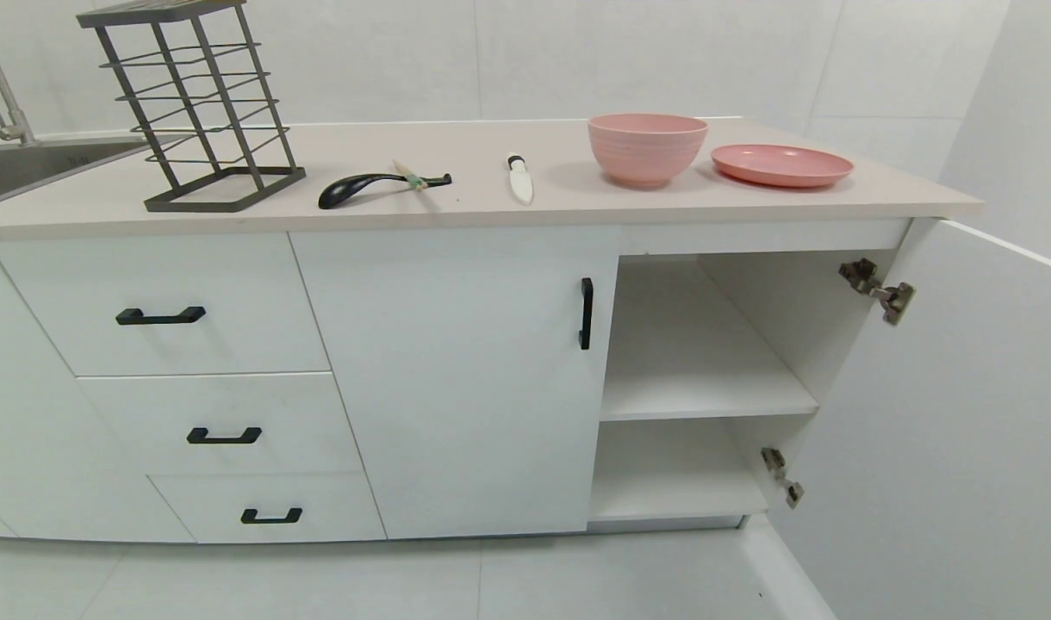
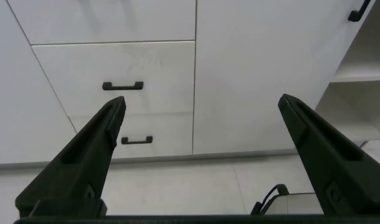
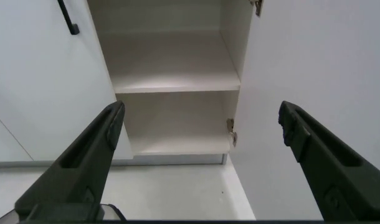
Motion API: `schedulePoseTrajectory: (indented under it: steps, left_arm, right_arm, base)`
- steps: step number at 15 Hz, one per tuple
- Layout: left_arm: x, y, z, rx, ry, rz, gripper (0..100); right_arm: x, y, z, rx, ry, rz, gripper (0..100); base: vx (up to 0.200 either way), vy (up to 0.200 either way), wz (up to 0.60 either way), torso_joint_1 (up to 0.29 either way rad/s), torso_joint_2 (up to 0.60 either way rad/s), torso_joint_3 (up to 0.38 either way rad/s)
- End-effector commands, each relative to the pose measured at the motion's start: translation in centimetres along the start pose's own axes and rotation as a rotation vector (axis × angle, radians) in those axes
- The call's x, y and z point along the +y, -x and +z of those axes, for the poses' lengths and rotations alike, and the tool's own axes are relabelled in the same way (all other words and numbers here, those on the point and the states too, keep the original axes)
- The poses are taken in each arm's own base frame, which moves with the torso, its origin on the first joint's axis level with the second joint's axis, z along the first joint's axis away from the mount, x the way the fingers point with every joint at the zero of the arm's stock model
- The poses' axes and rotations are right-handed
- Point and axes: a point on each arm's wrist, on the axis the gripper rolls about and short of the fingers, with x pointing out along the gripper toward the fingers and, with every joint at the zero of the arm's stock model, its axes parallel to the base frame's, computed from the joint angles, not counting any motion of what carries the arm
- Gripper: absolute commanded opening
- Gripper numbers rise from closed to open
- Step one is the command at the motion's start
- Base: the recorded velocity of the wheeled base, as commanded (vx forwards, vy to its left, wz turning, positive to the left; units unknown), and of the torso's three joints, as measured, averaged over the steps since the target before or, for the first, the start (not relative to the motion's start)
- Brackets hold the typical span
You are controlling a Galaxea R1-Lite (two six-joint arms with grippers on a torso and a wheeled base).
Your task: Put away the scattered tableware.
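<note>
I am at the start, I judge: my left claw (image 2: 202, 102) and right claw (image 3: 202, 106) hang released, empty; next I should grasp the bowl (image 1: 647, 146) at one o'clock.

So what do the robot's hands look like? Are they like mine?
Not really. The left gripper and the right gripper look the same. Each has just two fingers. They are long, flat and dark, almost black, wide at the base and narrowing to a blunt tip, with angled edges. They look like matte plastic.
</note>
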Motion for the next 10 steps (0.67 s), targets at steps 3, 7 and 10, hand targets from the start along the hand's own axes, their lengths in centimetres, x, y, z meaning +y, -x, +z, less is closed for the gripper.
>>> schedulePoseTrajectory:
  steps: [3, 7, 10]
  left_arm:
    - [0.01, -0.01, 0.02, 0.001, 0.012, 0.005, 100]
    - [0.01, -0.01, 0.02, 0.001, 0.008, 0.006, 100]
    - [0.01, -0.01, 0.00, 0.002, 0.006, 0.005, 100]
  right_arm:
    - [0.00, -0.02, 0.02, 0.002, -0.001, 0.000, 100]
    - [0.00, -0.02, 0.02, 0.002, 0.000, 0.000, 100]
    - [0.00, -0.02, 0.02, 0.002, -0.001, 0.000, 100]
  base:
    - [0.000, -0.200, 0.00, 0.002, 0.00, -0.001]
    - [0.000, -0.050, 0.00, 0.001, 0.00, -0.001]
    - [0.067, 0.000, 0.00, 0.001, 0.00, 0.001]
